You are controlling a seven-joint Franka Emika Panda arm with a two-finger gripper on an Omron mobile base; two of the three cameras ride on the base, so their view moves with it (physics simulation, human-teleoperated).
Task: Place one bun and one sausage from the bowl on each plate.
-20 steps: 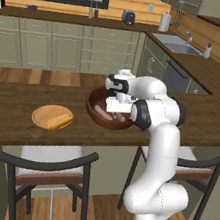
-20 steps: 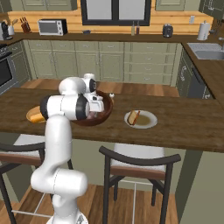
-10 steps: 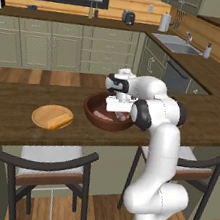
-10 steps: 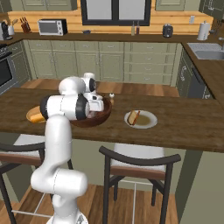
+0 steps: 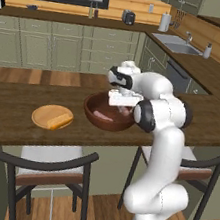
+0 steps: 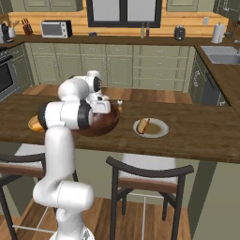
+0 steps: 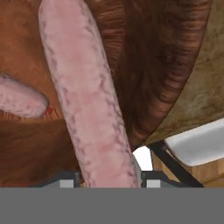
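The dark reddish-brown bowl (image 5: pixel 108 116) (image 6: pixel 102 123) stands mid-counter, and my gripper (image 5: pixel 121 105) (image 7: pixel 110 178) reaches into it. In the hand view a long pink sausage (image 7: pixel 87 96) runs up from between my fingertips (image 7: pixel 70 178), which are shut against its sides. A second sausage (image 7: pixel 19 99) lies on the bowl floor to the left. The light tan plate (image 5: pixel 44 114) holds one bun (image 5: pixel 59 121). The grey-white plate (image 6: pixel 159 129) carries only a bun.
Two bar stools (image 5: pixel 52 165) (image 6: pixel 150 171) stand along the near side of the wooden counter (image 5: pixel 8 125). The bowl's rim (image 7: pixel 175 74) is close to the counter's near edge. A small shaker (image 6: pixel 119 103) stands behind the bowl.
The hand has risen, lifting the sausage off the bowl floor, and the plates and their food have not moved.
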